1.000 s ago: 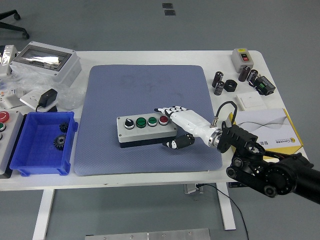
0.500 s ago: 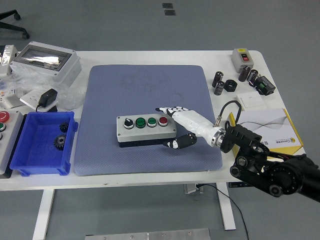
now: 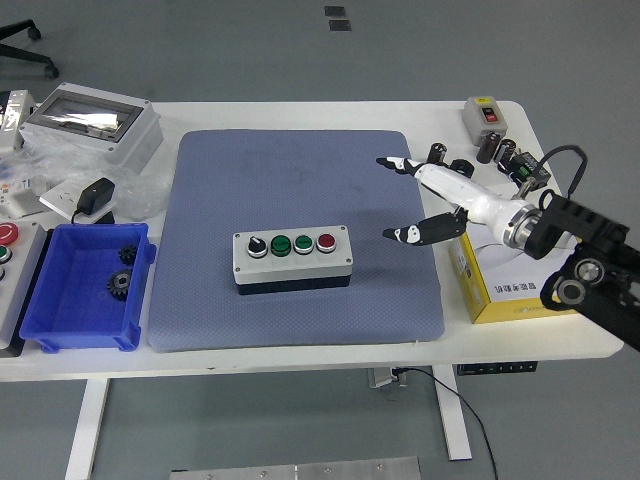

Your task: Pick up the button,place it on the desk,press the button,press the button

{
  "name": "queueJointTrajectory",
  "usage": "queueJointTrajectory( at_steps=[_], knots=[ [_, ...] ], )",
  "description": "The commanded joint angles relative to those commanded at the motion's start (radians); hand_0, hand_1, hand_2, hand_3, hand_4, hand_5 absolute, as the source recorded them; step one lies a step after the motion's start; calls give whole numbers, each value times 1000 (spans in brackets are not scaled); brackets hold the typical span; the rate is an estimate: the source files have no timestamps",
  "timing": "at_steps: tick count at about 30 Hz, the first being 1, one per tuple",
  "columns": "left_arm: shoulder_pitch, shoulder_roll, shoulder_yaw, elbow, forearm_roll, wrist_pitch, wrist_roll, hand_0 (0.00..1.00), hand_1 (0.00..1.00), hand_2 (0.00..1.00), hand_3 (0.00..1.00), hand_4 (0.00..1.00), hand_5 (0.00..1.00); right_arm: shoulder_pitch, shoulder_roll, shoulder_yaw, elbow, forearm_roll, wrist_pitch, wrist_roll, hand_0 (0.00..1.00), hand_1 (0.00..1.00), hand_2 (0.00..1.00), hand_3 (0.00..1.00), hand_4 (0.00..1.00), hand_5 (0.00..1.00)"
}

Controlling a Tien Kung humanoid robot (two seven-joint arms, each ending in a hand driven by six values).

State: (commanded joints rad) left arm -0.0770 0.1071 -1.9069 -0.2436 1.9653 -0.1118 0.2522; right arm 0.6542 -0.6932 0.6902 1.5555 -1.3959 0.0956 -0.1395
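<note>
The button box [image 3: 292, 258] is a grey box with a black knob, two green buttons and a red button in a row on top. It sits flat on the blue-grey mat [image 3: 295, 170], near the mat's front middle. My right hand [image 3: 400, 198] is white with black fingertips. It hovers above the mat's right edge, well to the right of the box and apart from it. Its fingers are spread and hold nothing. My left arm is out of view.
A blue bin [image 3: 85, 290] with black gears stands at the left front. A grey enclosure [image 3: 92, 122] and a black adapter [image 3: 95, 193] lie at the back left. A yellow-edged box [image 3: 500, 290], a switch box [image 3: 487, 116] and small black parts [image 3: 447, 168] lie at the right.
My right hand has let go of the button box's right end, lifted, and drawn back to the right, above the mat's right edge. The box has stayed in place.
</note>
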Motion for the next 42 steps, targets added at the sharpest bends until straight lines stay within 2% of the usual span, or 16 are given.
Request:
queueJointTrajectory(
  at_steps=[1,4,5,8,10,11,16,17,22,23,42],
  knots=[
    [-2,1,-1,1,-1,0,-2,650,608,529,650,661,61,25,-19,-14,17,27,40,-30,981,949,998,998,796,192],
    [-6,4,-3,2,1,-1,-4,650,608,529,650,661,61,83,-27,-52,28,87,132,-94,981,949,998,998,796,192],
    [-7,4,-3,2,2,-1,-5,650,609,529,650,661,60,102,-24,-62,28,106,159,-113,272,493,653,913,383,118],
    [-8,6,-2,1,0,-2,-2,650,609,529,650,661,60,168,9,-84,20,160,249,-162,272,493,653,913,383,118],
    [-8,8,1,-1,-2,-3,2,650,609,529,650,661,60,194,35,-90,10,169,287,-172,272,493,653,913,383,118],
    [-7,8,2,-2,-4,-3,5,650,608,530,649,661,60,206,54,-93,1,167,306,-177,87,249,351,909,279,123],
    [-7,11,3,-4,-5,-5,8,650,608,530,649,661,60,233,121,-110,-41,147,319,-187,87,249,351,909,279,123],
    [-7,11,2,-4,-4,-5,8,650,608,530,649,662,58,237,135,-118,-51,144,318,-188,20,190,262,910,239,112],
    [-6,11,0,-4,0,-7,8,650,608,530,649,662,58,240,171,-139,-83,135,306,-190,20,190,262,910,239,112],
    [-6,11,0,-4,0,-8,9,650,608,529,649,662,58,238,176,-144,-88,134,304,-191,5,172,234,915,230,81],
    [-6,7,-5,-3,9,-11,2,650,608,528,650,663,63,219,191,-216,-122,120,289,-198,2,170,226,909,210,39]
  ],
)
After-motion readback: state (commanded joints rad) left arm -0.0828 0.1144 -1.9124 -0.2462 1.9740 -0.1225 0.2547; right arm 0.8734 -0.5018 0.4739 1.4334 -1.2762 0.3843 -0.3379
